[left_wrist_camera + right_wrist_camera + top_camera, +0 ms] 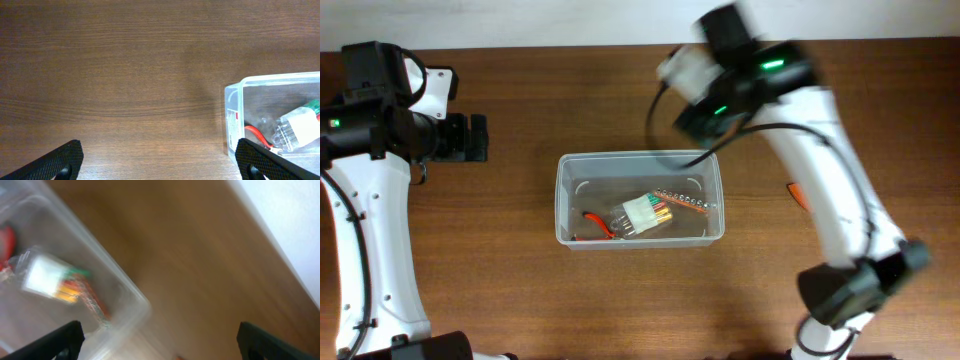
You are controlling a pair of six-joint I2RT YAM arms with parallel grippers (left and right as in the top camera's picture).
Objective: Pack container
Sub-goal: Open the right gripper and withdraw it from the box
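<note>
The clear plastic container (568, 200) stands mid-table. Inside lie red-handled pliers (594, 225), a clear bag of coloured connectors (645, 214) and a metal chain (686, 198). The container also shows in the left wrist view (235, 107) with its white-red label, and blurred in the right wrist view (127, 292). My left gripper (160, 162) is open and empty over bare wood left of the container. My right gripper (160, 342) is open and empty, blurred, above the container's far right corner.
An orange-tipped object (797, 194) lies on the wood right of the container, partly hidden by my right arm (820, 170). The table's far edge meets a white wall (290, 225).
</note>
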